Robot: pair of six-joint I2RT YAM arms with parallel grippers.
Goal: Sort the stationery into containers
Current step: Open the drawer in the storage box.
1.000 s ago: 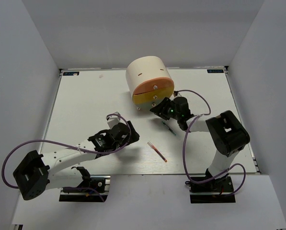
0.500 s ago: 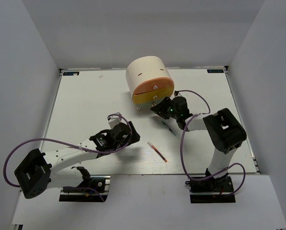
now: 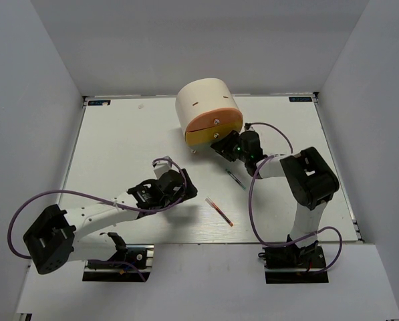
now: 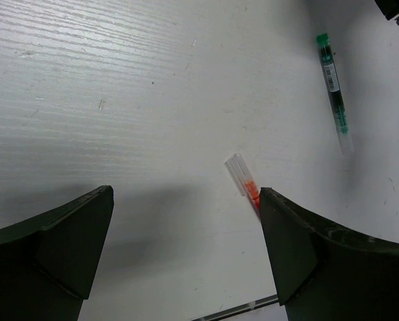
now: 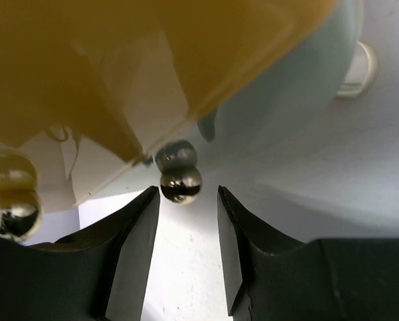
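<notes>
**Right gripper at the bottom drawer's knob**

Your right gripper (image 5: 186, 194) stands part-open astride the knob (image 5: 180, 184) of the grey-green drawer (image 5: 299, 87), not clamped on it; you cannot see inside any drawer of the cabinet (image 3: 206, 100); your left gripper (image 4: 186, 194) hangs wide open, holding nothing; the red pen (image 4: 242, 180) and the green-capped pen (image 4: 334, 90) lie on the table (image 3: 119, 147), outside the drawers.

A cabinet (image 3: 208, 110) is standing at the back centre of the table (image 3: 119, 134). The right gripper (image 5: 186, 204) is hovering just before its lowest drawer (image 5: 286, 100), at the knob (image 5: 180, 182). Nearer the arms, the far pen (image 3: 236, 178) is lying behind the near pen (image 3: 219, 211), both right of the left gripper (image 4: 186, 217).
</notes>
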